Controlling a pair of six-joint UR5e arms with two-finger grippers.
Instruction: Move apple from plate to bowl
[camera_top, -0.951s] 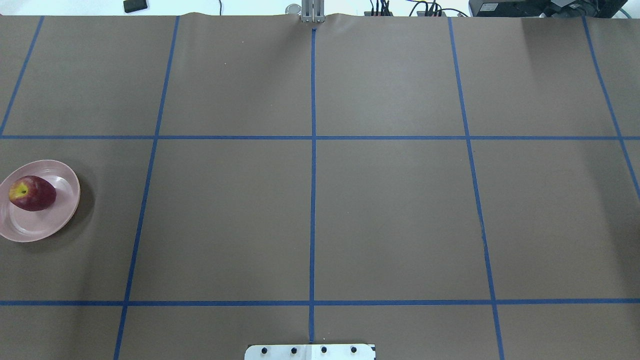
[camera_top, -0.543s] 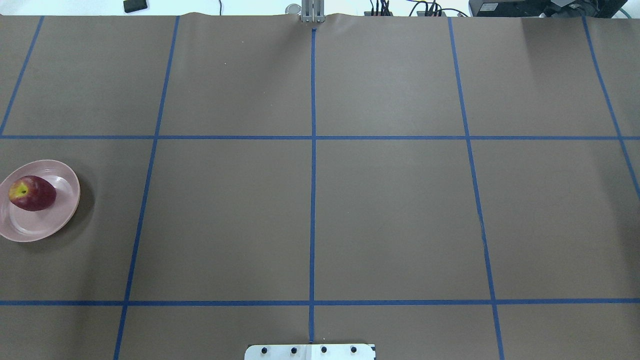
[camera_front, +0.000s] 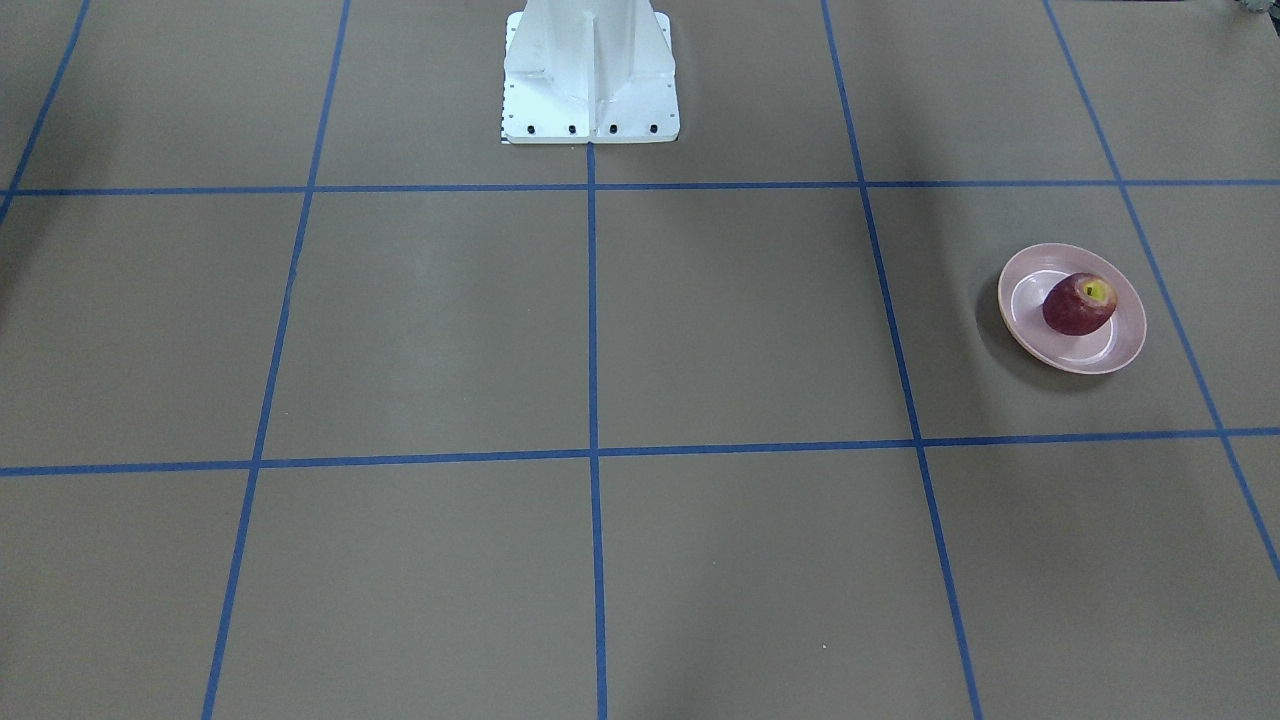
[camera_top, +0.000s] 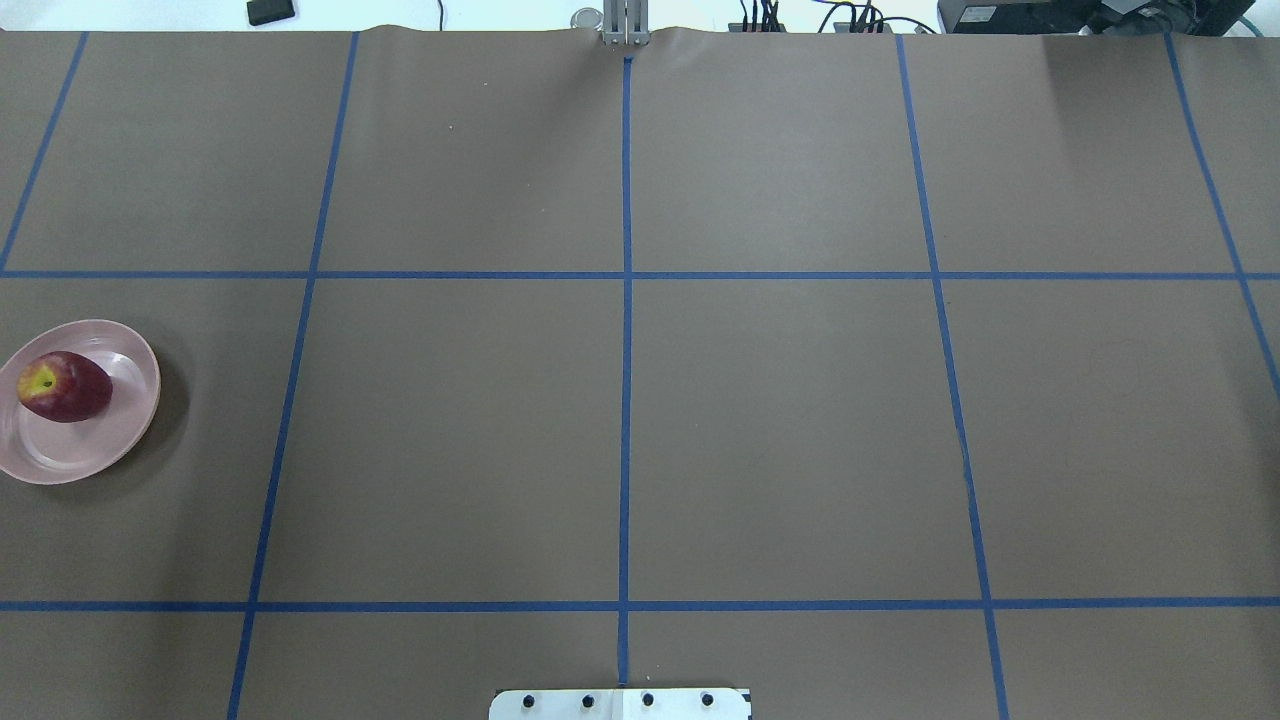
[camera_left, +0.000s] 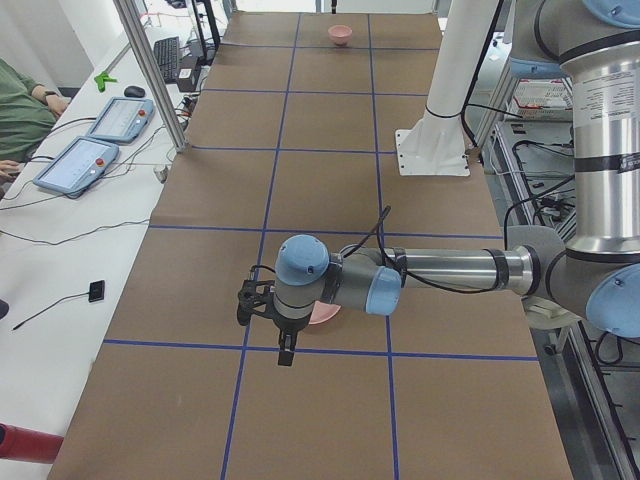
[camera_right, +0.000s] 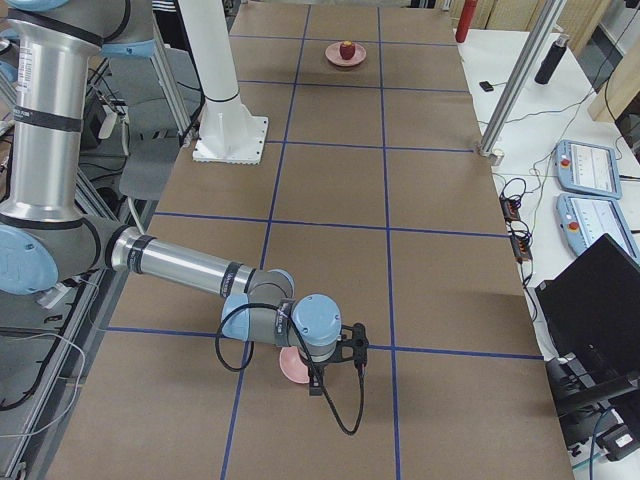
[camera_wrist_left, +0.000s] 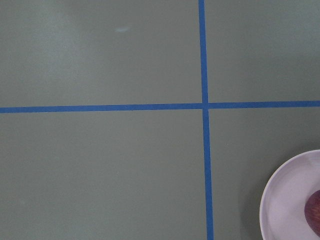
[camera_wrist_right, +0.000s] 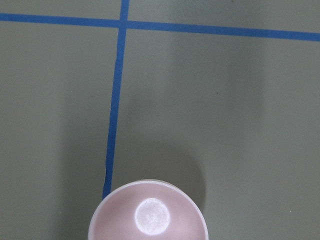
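Dark red apple (camera_top: 65, 386) sits on the shallow pale pink plate (camera_top: 90, 445), left edge of the overhead view, on blue-taped brown paper (camera_top: 780, 430). My left gripper (camera_left: 286, 350) and right gripper (camera_right: 316, 384): the jaws stand wide open.

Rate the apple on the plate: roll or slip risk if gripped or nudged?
Likely to roll: the apple is rounded and lies on its side, stem dimple facing sideways. The sloping rim of the plate should check a gentle nudge. It looks solid, so a firm pinch across its widest part seems safe, though curved skin may slip.
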